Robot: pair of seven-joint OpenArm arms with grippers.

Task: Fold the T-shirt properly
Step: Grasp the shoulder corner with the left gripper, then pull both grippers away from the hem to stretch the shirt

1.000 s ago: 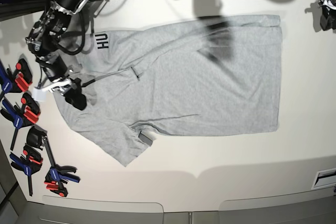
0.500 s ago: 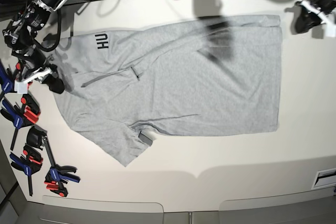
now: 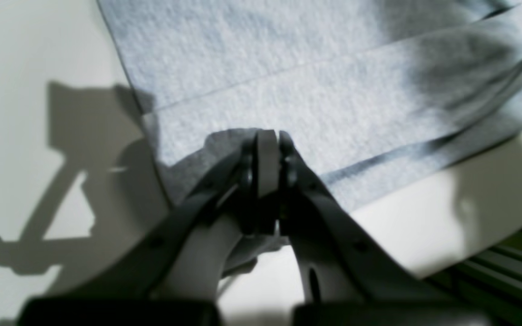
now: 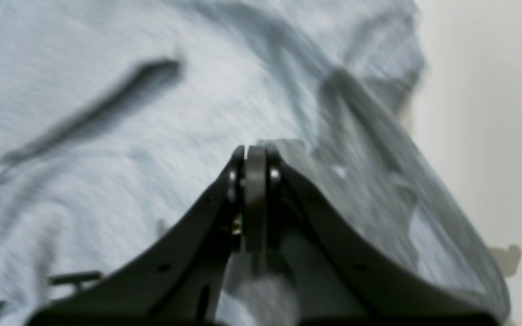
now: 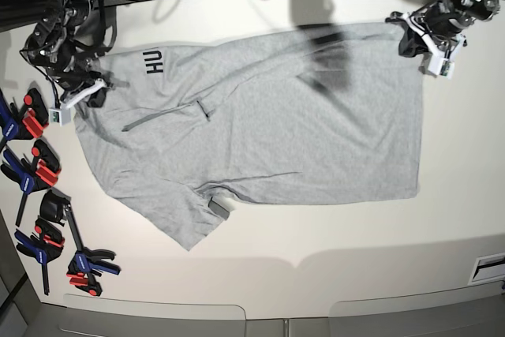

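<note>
The T-shirt (image 5: 260, 128) lay spread flat on the white table (image 5: 331, 258), half folded, while both arms had just moved to its far corners, likely setting up the next fold. The left gripper (image 3: 268, 140) had snapped closed over the hem corner, the right gripper (image 4: 255, 154) closed over the sleeve end; neither clearly pinched fabric.

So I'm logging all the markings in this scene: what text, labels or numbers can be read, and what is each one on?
"HU": black block capitals on the grey T-shirt, at its fold near the far left corner, reading sideways; the rest is hidden.
Nothing else is readable: the small tag at the shirt's near edge is too small to read.
</note>
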